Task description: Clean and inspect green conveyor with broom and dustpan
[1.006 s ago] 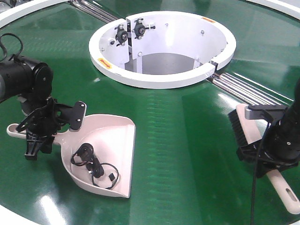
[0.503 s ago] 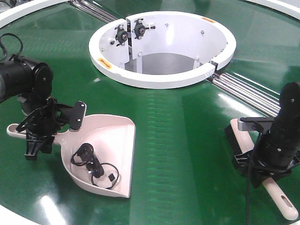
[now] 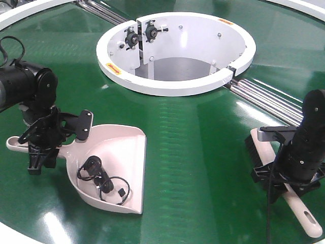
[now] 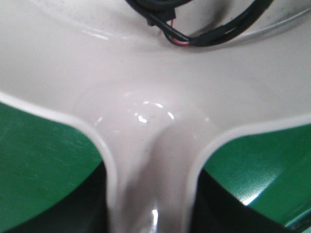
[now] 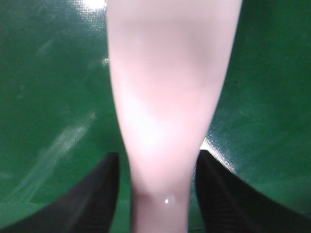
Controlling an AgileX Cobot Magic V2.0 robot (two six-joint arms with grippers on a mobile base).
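Observation:
The green conveyor fills the front view. The pink dustpan lies on it at the left, with a tangle of black cable in its scoop. My left gripper is shut on the dustpan's handle; in the left wrist view the dark fingers press both sides of the dustpan's neck. The broom lies on the belt at the right, bristles pointing left. My right gripper straddles its handle; its fingers stand slightly apart from the handle, so it is open.
The large white ring opening sits at the back centre. Metal rollers run from it to the right. A white rim edges the belt at the front left.
My right arm has moved left and down with the broom, which now lies lower on the belt. The left arm and dustpan have barely shifted.

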